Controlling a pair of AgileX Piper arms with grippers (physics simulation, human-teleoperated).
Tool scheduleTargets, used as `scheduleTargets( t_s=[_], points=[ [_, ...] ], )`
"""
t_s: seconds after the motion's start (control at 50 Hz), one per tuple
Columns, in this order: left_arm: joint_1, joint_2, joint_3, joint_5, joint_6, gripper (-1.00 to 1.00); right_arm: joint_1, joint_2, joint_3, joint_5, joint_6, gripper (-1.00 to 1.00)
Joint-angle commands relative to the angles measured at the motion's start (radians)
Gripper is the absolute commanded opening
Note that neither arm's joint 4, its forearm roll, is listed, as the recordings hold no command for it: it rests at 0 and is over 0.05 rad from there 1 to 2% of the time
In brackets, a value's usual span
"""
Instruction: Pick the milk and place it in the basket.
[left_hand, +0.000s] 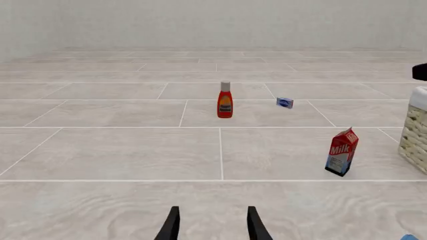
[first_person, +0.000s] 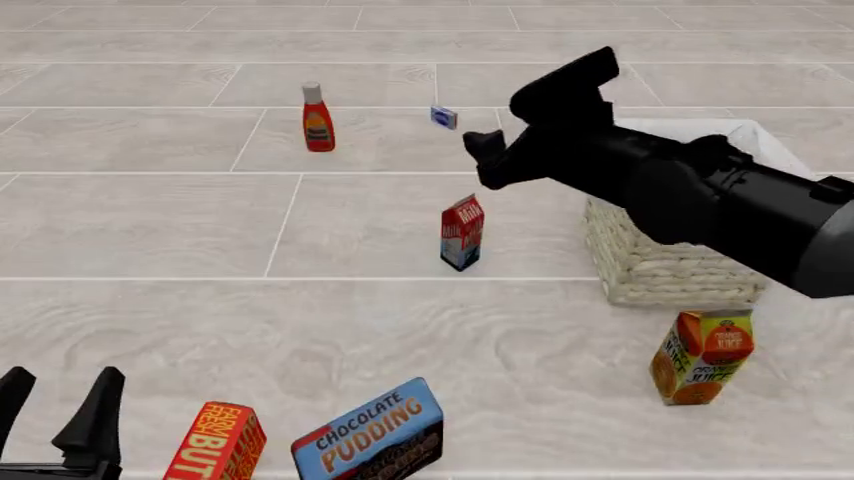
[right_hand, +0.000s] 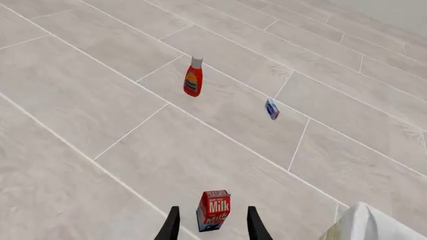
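The basket (first_person: 667, 265) sits on the right side of the tiled table, its white liner (right_hand: 363, 222) folded over the rim. My right arm crosses above it and hides most of the inside, so I cannot tell what, if anything, lies in it.

The milk (first_person: 462, 232) stands upright on the table just left of the basket, apart from it, red top up. In my right wrist view it shows between my fingertips but farther off; my right gripper (first_person: 489, 160) hangs in the air above and to the right of it, jaws apart, holding nothing.

My left gripper (first_person: 56, 420) is low at the near left edge, fingers spread and empty, well apart from the milk.

Farther back a ketchup bottle (first_person: 316, 118) stands upright, and a small blue packet (first_person: 445, 117) lies to its right. Near the front edge lie a butter box (first_person: 216, 442) and a pudding box (first_person: 370, 435), side by side. An orange juice carton (first_person: 702, 356) stands in front of the basket.
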Motion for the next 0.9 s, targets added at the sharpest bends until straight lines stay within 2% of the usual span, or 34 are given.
scheduleTargets(
  t_s=[0.02, 0.14, 0.44, 0.46, 0.9],
  points=[
    [0.0, 0.0, 0.0, 0.0, 0.0, 1.0, 0.003, 0.178, -0.128, 0.03, 0.009, 1.0],
    [0.0, 0.0, 0.0, 0.0, 0.0, 1.0, 0.006, 0.228, -0.156, 0.024, 0.02, 1.0],
    [0.0, 0.0, 0.0, 0.0, 0.0, 1.0, -0.02, 0.349, -0.193, -0.008, 0.004, 1.0],
    [0.0, 0.0, 0.0, 0.0, 0.0, 1.0, -0.031, 0.394, -0.206, -0.024, -0.005, 1.0],
    [0.0, 0.0, 0.0, 0.0, 0.0, 1.0, -0.067, 0.521, -0.225, -0.08, -0.001, 1.0]
  ],
)
